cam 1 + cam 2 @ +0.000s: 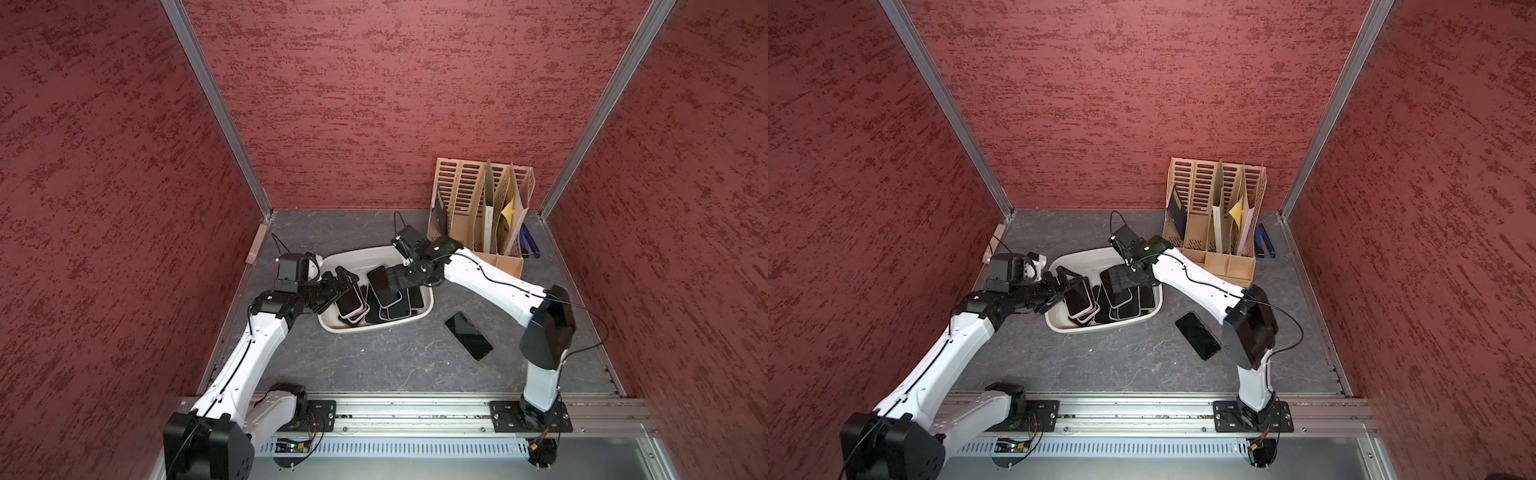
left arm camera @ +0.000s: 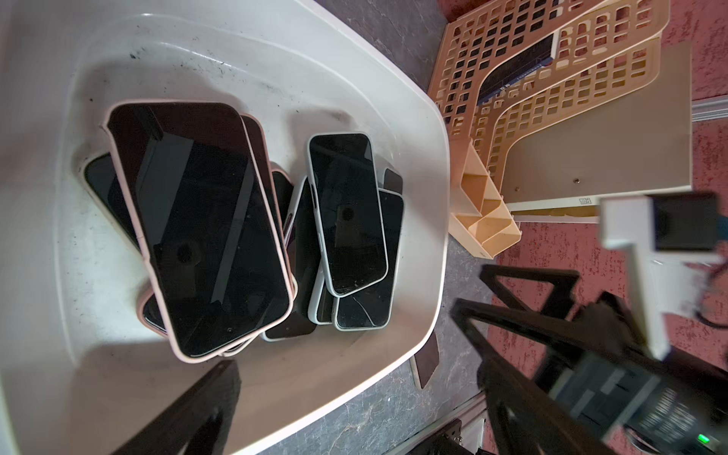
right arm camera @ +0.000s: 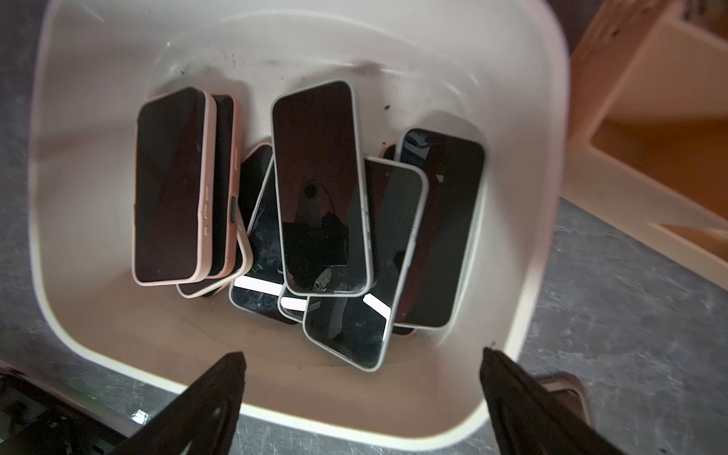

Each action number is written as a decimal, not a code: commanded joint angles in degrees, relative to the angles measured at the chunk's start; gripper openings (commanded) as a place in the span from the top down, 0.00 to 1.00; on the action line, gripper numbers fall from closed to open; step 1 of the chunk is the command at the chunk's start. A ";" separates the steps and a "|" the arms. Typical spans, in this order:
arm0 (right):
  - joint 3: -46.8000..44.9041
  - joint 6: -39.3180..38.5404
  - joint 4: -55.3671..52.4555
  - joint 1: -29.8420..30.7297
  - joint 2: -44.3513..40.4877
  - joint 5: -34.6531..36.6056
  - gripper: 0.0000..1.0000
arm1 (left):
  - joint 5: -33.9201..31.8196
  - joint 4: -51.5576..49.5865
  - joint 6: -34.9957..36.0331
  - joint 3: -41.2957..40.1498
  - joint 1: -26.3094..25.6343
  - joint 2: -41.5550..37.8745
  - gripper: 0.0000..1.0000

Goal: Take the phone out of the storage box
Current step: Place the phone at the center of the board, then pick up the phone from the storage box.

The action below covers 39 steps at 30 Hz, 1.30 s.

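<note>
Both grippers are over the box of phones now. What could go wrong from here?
1. The white-cased phone lies across other phones in the storage box; lifting it may shift them.
2. The left gripper and the right gripper, both open, hang close over the same box and might collide.

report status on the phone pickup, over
Left end effector and right end effector open, empty, above storage box. Piled phones inside, black phone out on table. Nothing blocking.

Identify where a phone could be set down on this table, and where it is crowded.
Free: the grey table between the storage box and the front rail, and the strip behind the box. Crowded: the box's phone pile, and the corner around the file organizer.
</note>
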 commanded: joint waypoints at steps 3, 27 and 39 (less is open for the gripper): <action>7.74 -5.45 -4.18 2.39 6.07 1.66 0.02 | 1.92 -1.81 1.43 -1.13 0.38 -2.72 0.00; 25.14 -12.01 -10.73 4.07 25.05 8.78 0.02 | 3.54 -3.47 1.93 -4.33 2.30 -5.83 0.00; 30.39 -11.84 -15.11 3.97 31.38 10.61 0.02 | 5.06 -3.55 2.64 -4.37 4.66 -5.00 0.00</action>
